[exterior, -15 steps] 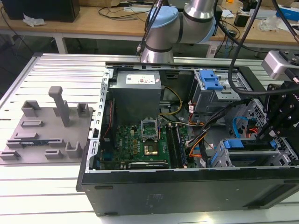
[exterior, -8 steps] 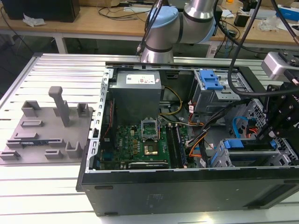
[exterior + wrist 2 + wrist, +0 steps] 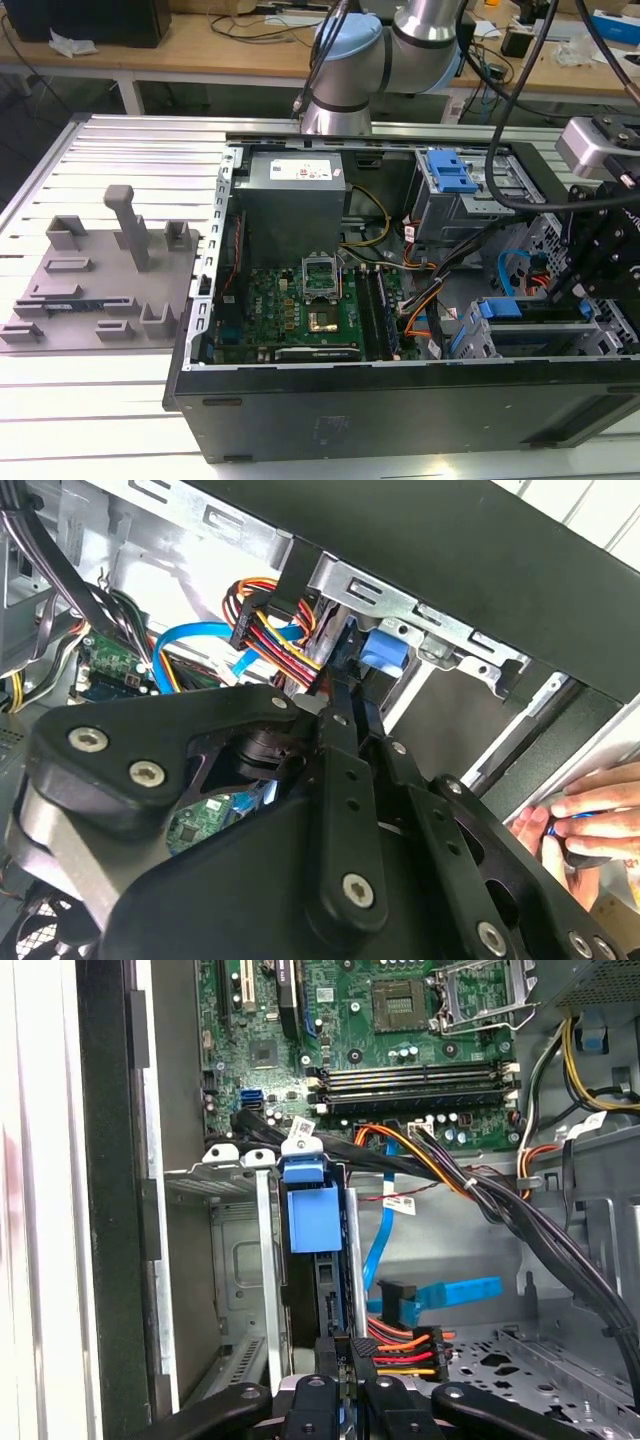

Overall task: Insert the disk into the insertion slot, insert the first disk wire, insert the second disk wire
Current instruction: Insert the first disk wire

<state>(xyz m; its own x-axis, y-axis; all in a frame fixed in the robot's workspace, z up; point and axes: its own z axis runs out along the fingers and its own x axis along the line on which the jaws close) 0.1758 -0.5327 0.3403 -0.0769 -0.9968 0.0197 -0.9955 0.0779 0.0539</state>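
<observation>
- Gripper [image 3: 340,1348] closed on the disk [image 3: 306,1215], pinching its blue-framed edge.
- It sits in the insertion slot [image 3: 266,1260], between grey metal walls.
- Bundled coloured wires [image 3: 405,1350] lie just beside.

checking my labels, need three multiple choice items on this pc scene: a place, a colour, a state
1. Where is the grey plastic fixture plate?
A) at the exterior view's left of the black metal computer case
B) inside the case
C) on the arm

2. What colour is the flat data cable by the grey sheet-metal drive cage?
A) red
B) blue
C) white

3. The case's side is
A) shut
B) open, showing the green motherboard
C) taped over

1 A, it lies on the ribbed table beside the case.
2 B, bright blue in the first wrist view.
3 B, the motherboard lies bare.
</observation>
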